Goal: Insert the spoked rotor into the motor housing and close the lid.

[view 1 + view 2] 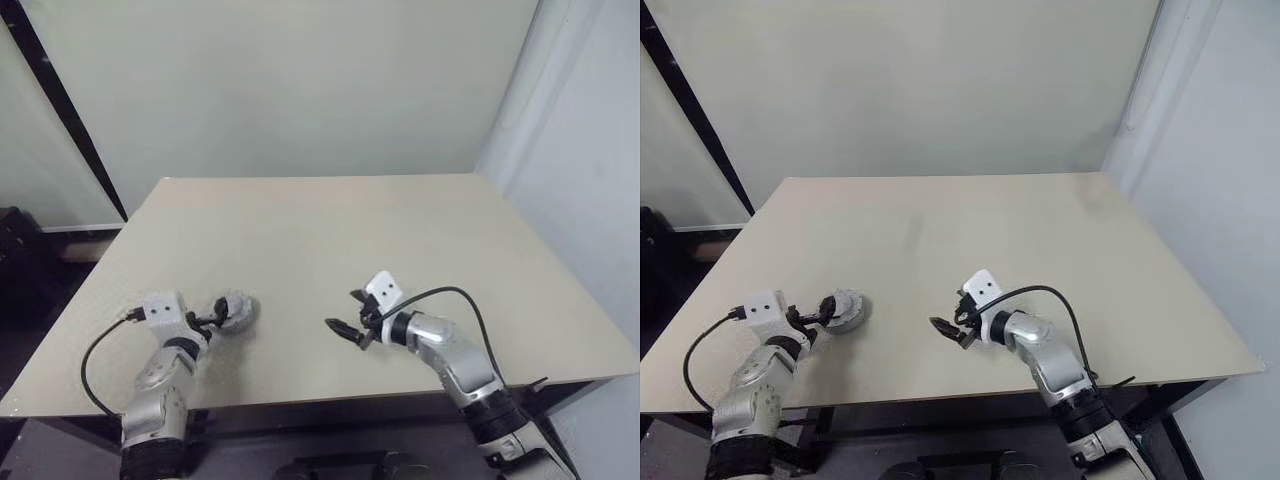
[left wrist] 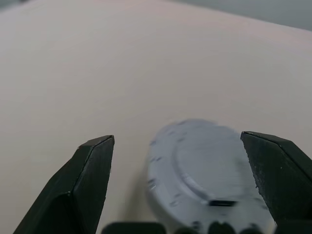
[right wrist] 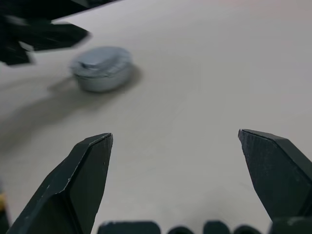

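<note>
The table (image 1: 330,250) is the largest thing here, a broad beige top with a pale wall behind it and a dark slanting bar (image 1: 60,100) against that wall on the robot's left. No brand, label or writing can be read on any surface, on the arms or on the metal part.

Near the table's front edge on the robot's left sits the lid (image 1: 236,311), a grey round disc that covers whatever lies beneath it. The motor housing's copper windings and the spoked rotor cannot be made out, so it cannot be told from these views whether the rotor is under it. The lid sits on top of the motor housing with open tabletop around it.

The left gripper (image 1: 214,318) is just beside the lid on the robot's side of it, its two black fingers spread wide. In the left wrist view the lid (image 2: 202,178) lies between the fingers (image 2: 87,180) with bare table showing on one side, so they are not clamped on it.

The right gripper (image 1: 348,312) is further right, well apart from the lid, over bare table, with its fingers also wide apart and nothing between them. A black cable (image 1: 455,300) loops from its white wrist block back along the arm.

The right wrist view shows the lid (image 3: 102,68) from the side, with a raised centre and stepped rim, and the other gripper's dark blurred shape beside it.
</note>
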